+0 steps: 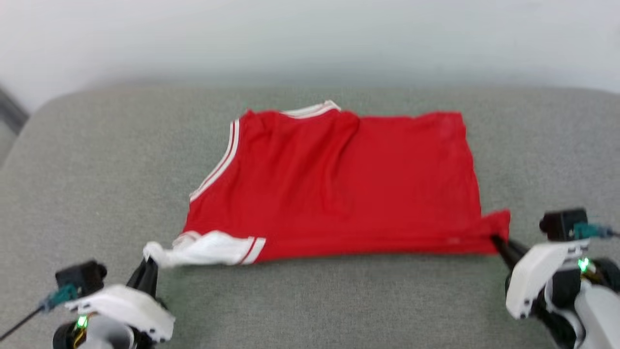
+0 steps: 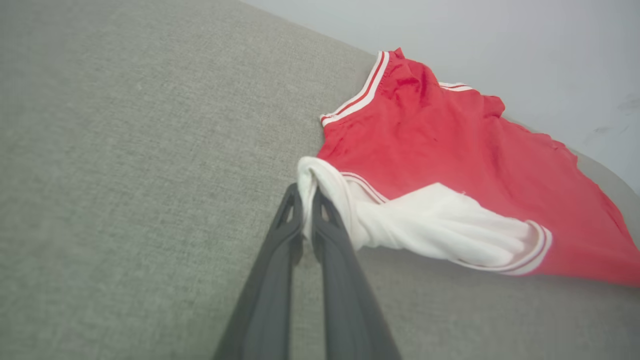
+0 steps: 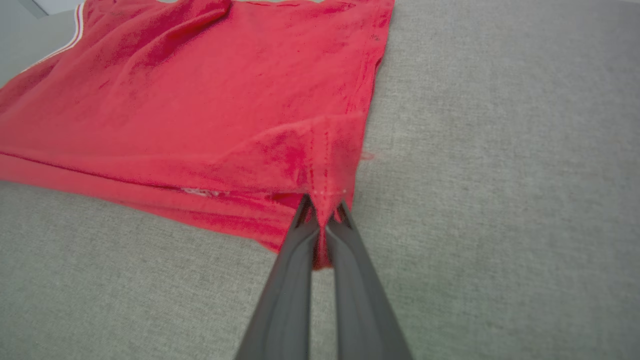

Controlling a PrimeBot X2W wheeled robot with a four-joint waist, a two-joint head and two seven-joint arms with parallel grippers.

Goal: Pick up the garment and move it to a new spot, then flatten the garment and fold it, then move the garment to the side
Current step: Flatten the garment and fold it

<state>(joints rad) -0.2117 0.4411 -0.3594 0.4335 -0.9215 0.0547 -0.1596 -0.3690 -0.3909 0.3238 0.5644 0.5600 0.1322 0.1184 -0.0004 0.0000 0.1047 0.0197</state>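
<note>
The garment (image 1: 339,184), a red white-sleeved jersey with white-and-red striped trim, lies spread across the grey cushion, folded over on itself. Its near-left corner is a white (image 1: 203,248) sleeve. My left gripper (image 1: 149,261) is shut on that white twisted corner (image 2: 320,185), fingers (image 2: 280,240) pinching the cloth. My right gripper (image 1: 496,240) is shut on the red near-right corner (image 3: 325,200), which bunches between its fingers (image 3: 300,240). The cloth stretches between the two grips along the near edge. No number shows on the upper face.
The grey fabric surface (image 1: 97,160) extends well beyond the jersey on all sides, with rounded far corners. A pale wall (image 1: 310,39) stands behind it. Each white wrist housing (image 1: 121,305) sits low at the front corners.
</note>
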